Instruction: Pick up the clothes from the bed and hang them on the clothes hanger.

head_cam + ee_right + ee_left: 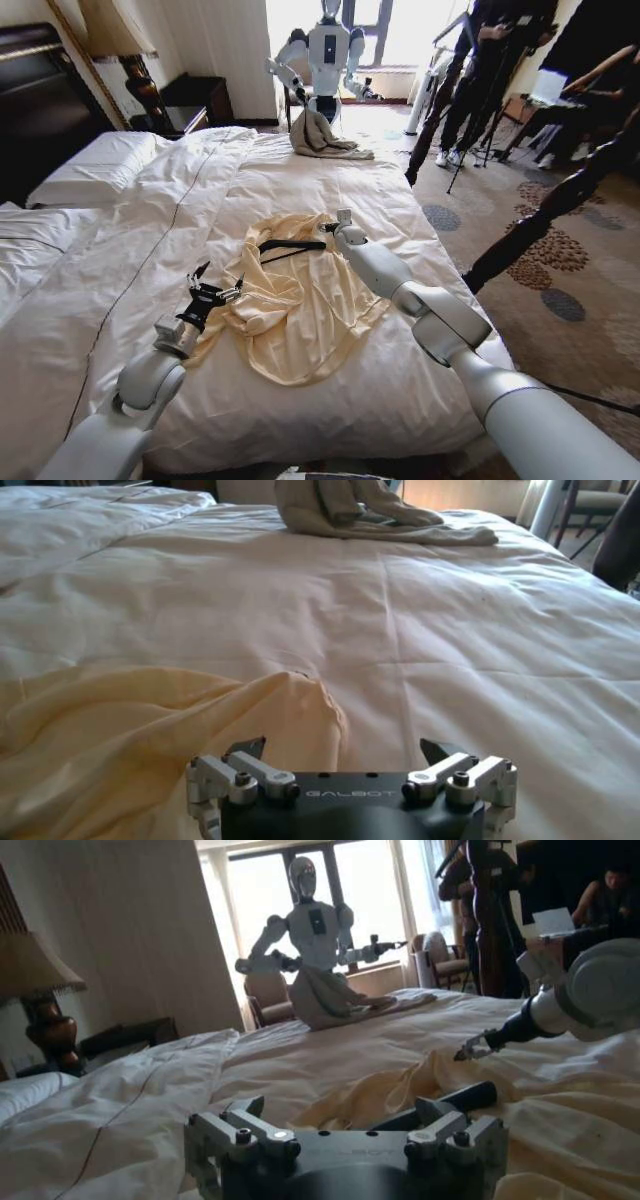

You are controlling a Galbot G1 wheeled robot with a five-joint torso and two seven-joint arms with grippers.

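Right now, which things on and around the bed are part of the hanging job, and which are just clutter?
Job:
- yellow garment on the bed
- black hanger lying on it
- left gripper, right gripper, both open

Clutter:
- grey garment at the far edge
- other robot
- lamp

**Three cameras over one bed**

The head camera looked down from the near side across the bed (pixel 330 160) toward the window. The left wrist camera sat low, close over the duvet, facing the same window. The right wrist camera skimmed the bed too. All three shared the grey garment (pixel 322 135) at the far edge.
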